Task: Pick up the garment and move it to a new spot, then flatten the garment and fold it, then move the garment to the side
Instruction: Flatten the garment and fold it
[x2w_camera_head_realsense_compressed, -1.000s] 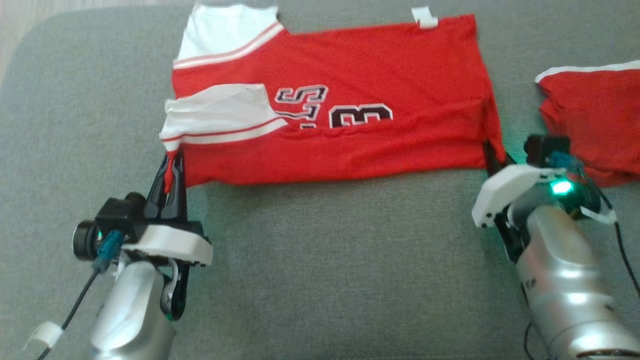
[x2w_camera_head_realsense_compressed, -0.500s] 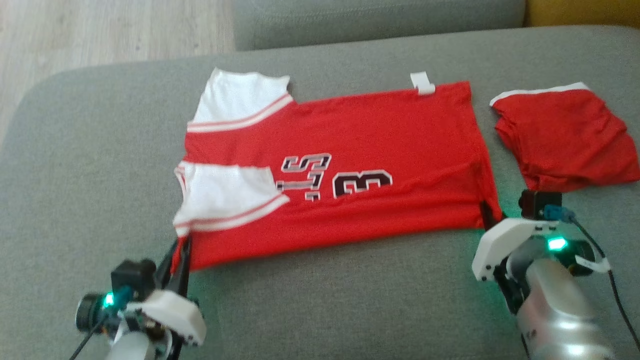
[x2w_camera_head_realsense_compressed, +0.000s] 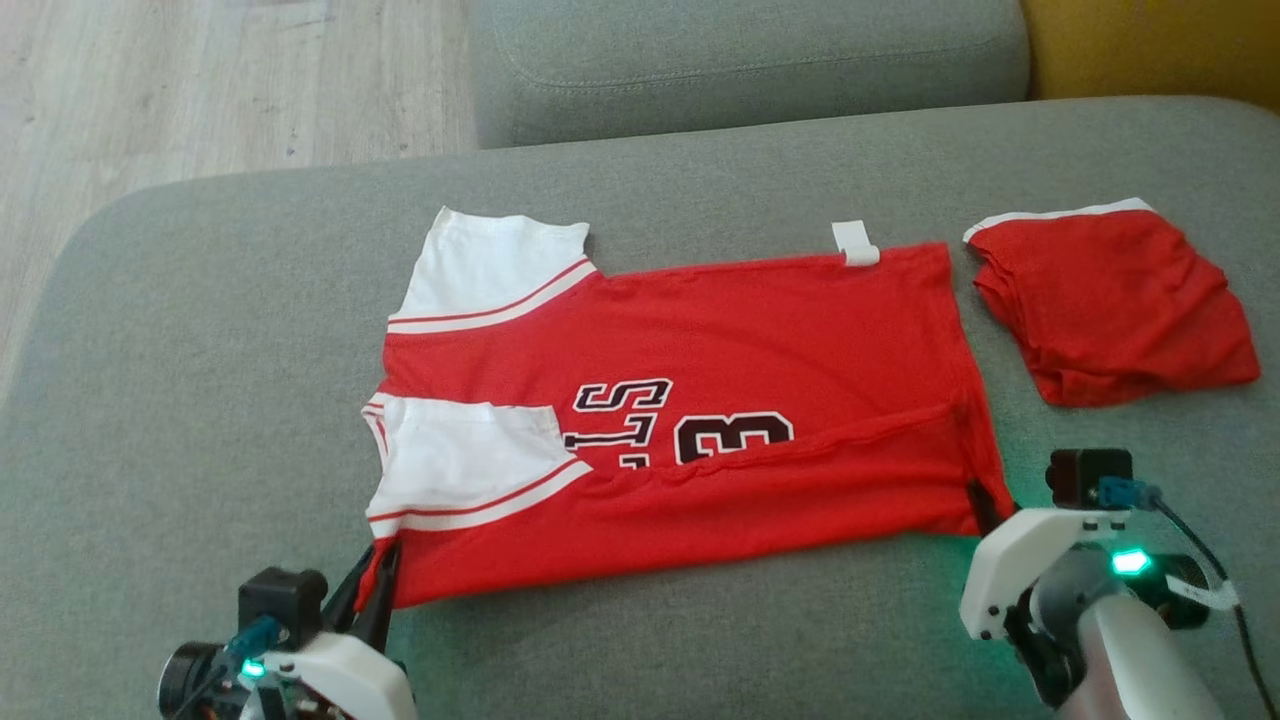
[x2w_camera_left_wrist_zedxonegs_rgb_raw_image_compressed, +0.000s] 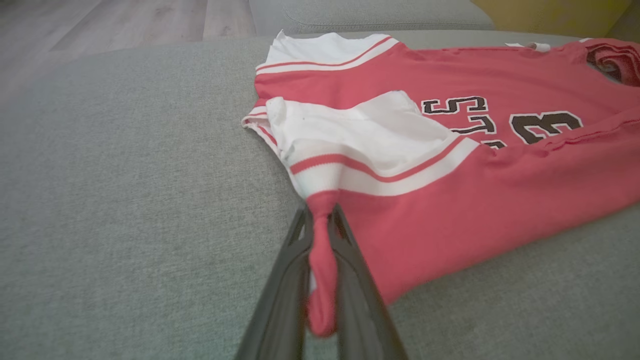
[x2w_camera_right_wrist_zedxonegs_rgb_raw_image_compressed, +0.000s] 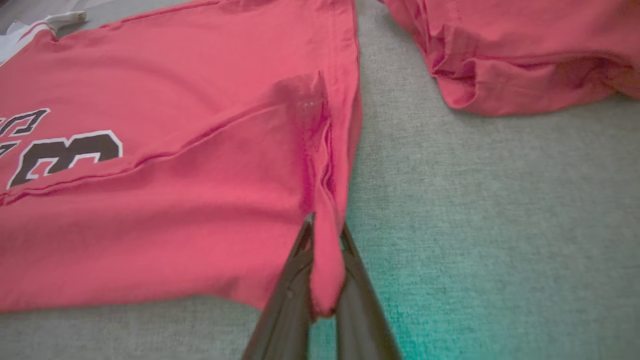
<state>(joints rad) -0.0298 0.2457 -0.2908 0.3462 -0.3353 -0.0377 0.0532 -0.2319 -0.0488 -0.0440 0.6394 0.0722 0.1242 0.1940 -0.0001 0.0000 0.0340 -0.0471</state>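
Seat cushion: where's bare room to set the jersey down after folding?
Widest bare patch: left of the jersey, out to the edge of the seat cushion. Also the band between jersey and back cushion. Crowded on the right: only a narrow gap separates the jersey from the red garment.

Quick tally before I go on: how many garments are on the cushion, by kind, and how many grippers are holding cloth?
red jersey with white sleeves: 1
folded red garment with white trim: 1
grippers shut on the jersey's near corners: 2 (left gripper, right gripper)
Total: 4
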